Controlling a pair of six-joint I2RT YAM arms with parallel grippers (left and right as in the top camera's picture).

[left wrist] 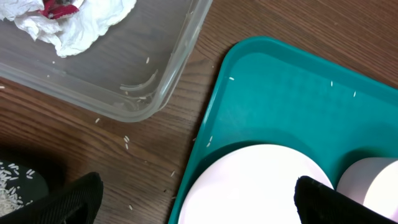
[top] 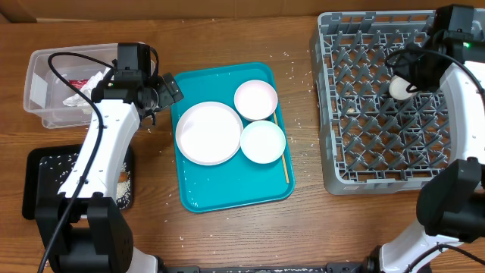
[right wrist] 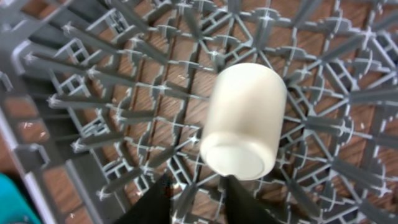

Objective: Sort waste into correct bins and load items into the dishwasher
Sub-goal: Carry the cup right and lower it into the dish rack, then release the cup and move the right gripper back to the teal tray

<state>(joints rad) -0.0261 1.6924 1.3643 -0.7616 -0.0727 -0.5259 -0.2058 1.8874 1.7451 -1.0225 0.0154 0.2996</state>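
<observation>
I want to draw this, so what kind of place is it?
Probably a practice dish-clearing table, not a home kitchen: there is a square grey plastic dish rack with upright pegs, a teal rectangular tray of round white dishes, and a clear plastic rectangular tub holding a crumpled white napkin.

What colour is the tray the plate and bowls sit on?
The tray is teal, a blue-green; the overhead view shows it best.

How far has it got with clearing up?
Done: napkin and wrapper lie in the tub, rice in the black tray. In hand: the cup lies in the rack, right gripper beside it. To do: plate, two bowls and stick sit on the teal tray, by the open left gripper; stray grains dot the table.
</observation>
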